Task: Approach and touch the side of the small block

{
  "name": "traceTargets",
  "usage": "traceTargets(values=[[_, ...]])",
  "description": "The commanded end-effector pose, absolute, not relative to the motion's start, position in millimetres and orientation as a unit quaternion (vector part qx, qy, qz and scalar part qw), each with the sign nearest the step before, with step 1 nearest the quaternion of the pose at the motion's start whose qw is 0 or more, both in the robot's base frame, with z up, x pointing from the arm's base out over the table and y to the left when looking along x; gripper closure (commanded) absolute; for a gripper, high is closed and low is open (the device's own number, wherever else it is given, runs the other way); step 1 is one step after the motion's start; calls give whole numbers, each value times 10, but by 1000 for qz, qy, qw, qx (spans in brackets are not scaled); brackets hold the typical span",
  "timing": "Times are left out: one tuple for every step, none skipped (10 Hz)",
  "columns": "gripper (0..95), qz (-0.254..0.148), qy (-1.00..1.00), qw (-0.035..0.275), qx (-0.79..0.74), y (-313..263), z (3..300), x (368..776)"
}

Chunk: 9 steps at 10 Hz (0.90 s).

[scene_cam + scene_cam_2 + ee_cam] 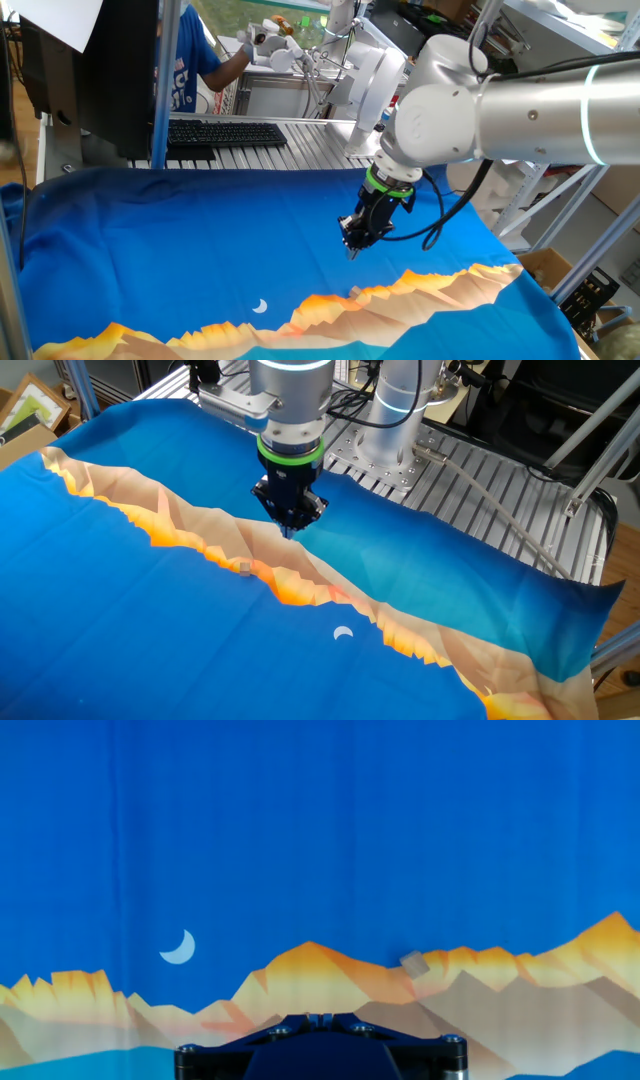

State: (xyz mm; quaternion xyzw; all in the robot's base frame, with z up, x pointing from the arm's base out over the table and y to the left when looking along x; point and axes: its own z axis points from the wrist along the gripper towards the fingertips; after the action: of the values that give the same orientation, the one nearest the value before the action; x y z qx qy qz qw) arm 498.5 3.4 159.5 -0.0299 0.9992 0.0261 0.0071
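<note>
The small block point(414, 963) is a tiny beige cube lying on the printed mountain band of the blue cloth. It also shows in the other fixed view point(245, 567) and, very small, in one fixed view point(355, 291). My gripper point(291, 528) hangs above the cloth, up and behind the block, and does not touch it. It also shows in both fixed views point(350, 250). In the hand view the fingertips point(320, 1017) meet at the bottom middle, shut and empty, with the block ahead and to the right.
The blue cloth point(150, 630) with an orange mountain print and a white crescent moon point(343, 633) covers the table. A keyboard point(225, 133) and a person's arm lie beyond the far edge. A metal slatted base point(480, 490) holds the arm's mount.
</note>
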Motion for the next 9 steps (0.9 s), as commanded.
traceTargets(values=[[950,1,997,9,-74,40,1560,5007],[950,0,997,9,-79,43,1536,5014],[950,1,997,9,-80,39,1528,5016],[950,2,996,9,-85,12,1514,5021],[950,3,996,10,-92,-23,1497,5026],[950,3,995,11,-98,-42,1488,5029],[950,3,994,12,-104,-64,1474,5032],[950,2,994,12,-110,-85,1439,5039],[950,1,995,12,-103,-91,1407,5046]])
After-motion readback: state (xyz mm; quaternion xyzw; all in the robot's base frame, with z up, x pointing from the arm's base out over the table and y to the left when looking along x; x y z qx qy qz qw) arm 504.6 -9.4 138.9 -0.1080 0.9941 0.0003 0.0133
